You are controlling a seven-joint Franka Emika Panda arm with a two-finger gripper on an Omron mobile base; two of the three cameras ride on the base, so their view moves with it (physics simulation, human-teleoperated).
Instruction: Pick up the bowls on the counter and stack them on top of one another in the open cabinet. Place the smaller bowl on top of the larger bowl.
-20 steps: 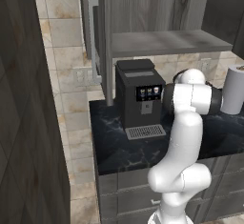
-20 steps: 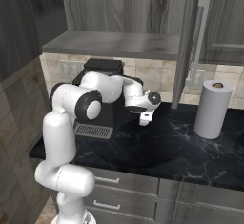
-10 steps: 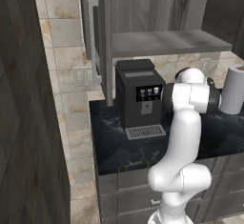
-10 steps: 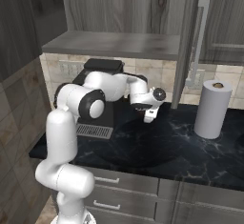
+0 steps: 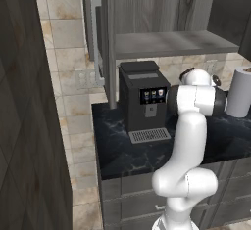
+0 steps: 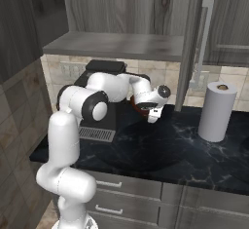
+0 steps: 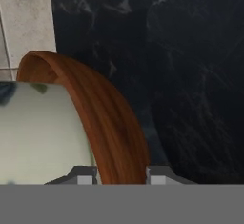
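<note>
The larger bowl (image 7: pixel 114 123) shows as a glossy reddish-brown curved wall running between my two fingertips (image 7: pixel 86 174). My gripper (image 7: pixel 121 174) is shut on that wall, one finger inside and one outside. A pale greenish surface (image 7: pixel 43 132) lies inside the brown rim; I cannot tell whether it is the smaller bowl or the brown bowl's interior. In the right base view my gripper (image 6: pixel 152 115) hangs just above the counter (image 6: pixel 160 150) beside the coffee machine, with the brown bowl (image 6: pixel 139 108) peeking out behind the hand. The open cabinet's shelf (image 6: pixel 116 45) is above.
A black coffee machine (image 5: pixel 142 99) stands at the counter's left. A white paper towel roll (image 6: pixel 217 111) stands at the right. The open cabinet door with its long handle (image 6: pixel 203 38) hangs between them. A tiled wall (image 5: pixel 63 77) backs the counter.
The hand has shifted only slightly, staying beside the coffee machine, and the brown bowl now shows at the hand.
</note>
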